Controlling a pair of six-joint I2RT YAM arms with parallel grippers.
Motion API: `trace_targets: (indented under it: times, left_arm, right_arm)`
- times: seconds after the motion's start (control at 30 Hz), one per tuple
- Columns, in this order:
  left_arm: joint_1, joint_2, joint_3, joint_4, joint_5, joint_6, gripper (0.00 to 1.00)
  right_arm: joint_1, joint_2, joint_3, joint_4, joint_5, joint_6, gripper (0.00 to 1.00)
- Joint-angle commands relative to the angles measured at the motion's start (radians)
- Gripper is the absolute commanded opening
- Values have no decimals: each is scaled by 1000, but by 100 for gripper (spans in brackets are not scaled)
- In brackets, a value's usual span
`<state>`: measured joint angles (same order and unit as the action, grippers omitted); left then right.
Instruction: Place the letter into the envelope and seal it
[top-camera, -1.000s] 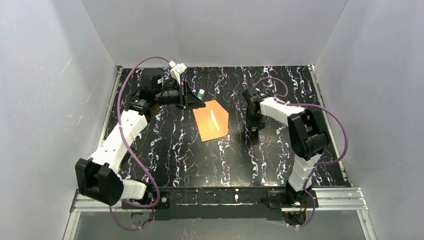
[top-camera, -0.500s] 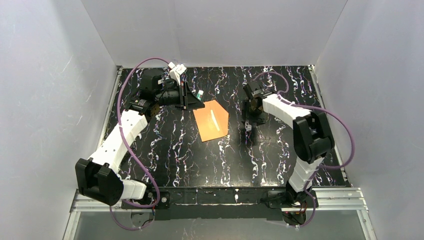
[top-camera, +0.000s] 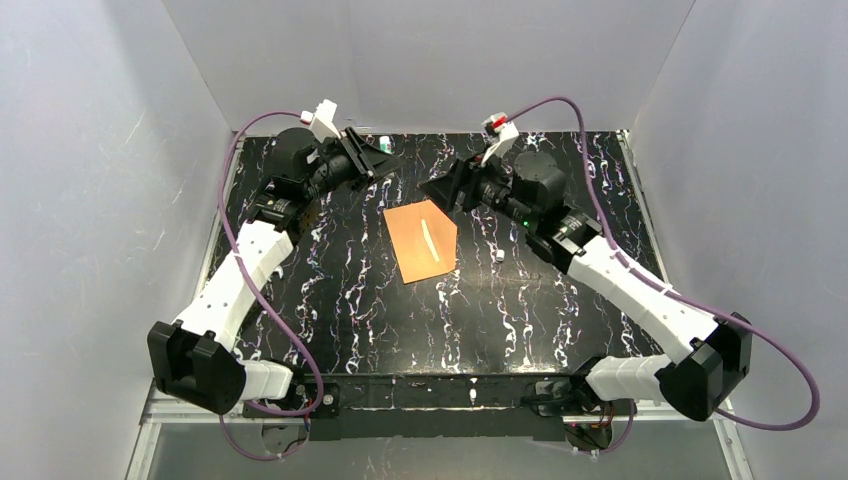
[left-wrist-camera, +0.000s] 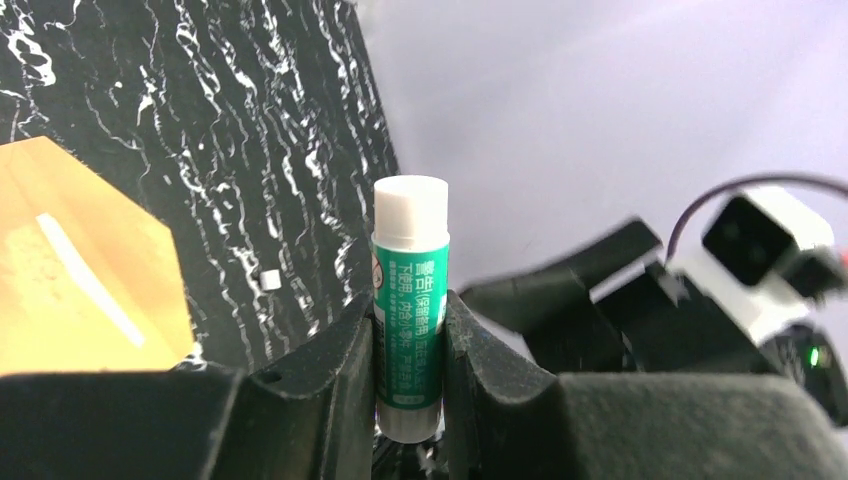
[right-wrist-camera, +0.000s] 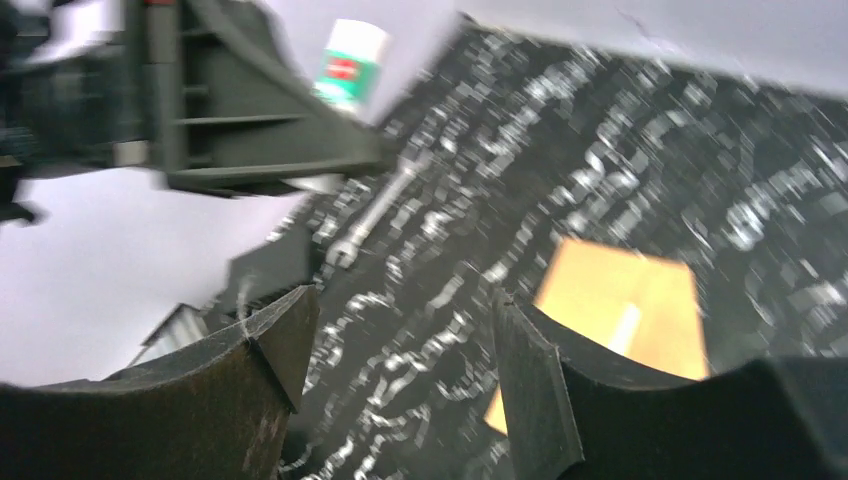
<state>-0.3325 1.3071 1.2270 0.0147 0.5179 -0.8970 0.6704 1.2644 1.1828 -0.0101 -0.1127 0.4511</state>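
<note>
The orange envelope (top-camera: 424, 242) lies flat mid-table with its triangular flap open and a pale strip on it; it also shows in the left wrist view (left-wrist-camera: 85, 290) and the right wrist view (right-wrist-camera: 625, 300). The letter is not in view. My left gripper (top-camera: 385, 156) is raised at the back left, shut on a green glue stick (left-wrist-camera: 410, 255) with its white end up. My right gripper (top-camera: 432, 190) is open and empty, raised above the envelope's far edge and facing the left gripper. The glue stick also shows in the right wrist view (right-wrist-camera: 350, 65).
A small white cap (top-camera: 498, 256) lies on the black marbled table (top-camera: 350, 300) right of the envelope; it also shows in the left wrist view (left-wrist-camera: 269, 280). White walls close in the back and both sides.
My right arm lifted off the table, leaving the small white cap there, and swung up and left to face the left gripper. My left gripper rose and moved back with the glue stick.
</note>
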Motion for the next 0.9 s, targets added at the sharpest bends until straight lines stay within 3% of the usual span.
trace_targets:
  times: [0.0, 0.13, 0.23, 0.53, 0.73, 0.87]
  left_arm:
    - [-7, -42, 75, 53, -108, -162, 0]
    - [-9, -43, 85, 55, -110, -254, 0]
    - [-8, -33, 103, 59, -80, -225, 0]
    - [-7, -32, 109, 42, 116, 231, 0]
    - [-7, -49, 95, 50, 308, 375, 0]
    - [-7, -52, 104, 45, 342, 410, 0]
  right_arm:
    - [83, 22, 21, 284, 28, -43, 72]
    - [179, 75, 103, 318, 186, -103, 73]
    - [198, 98, 141, 328, 234, -95, 73]
    - [198, 83, 280, 229, 199, 59, 74]
    - [198, 196, 535, -74, 211, 113, 77]
    - [198, 268, 638, -195, 141, 126, 74]
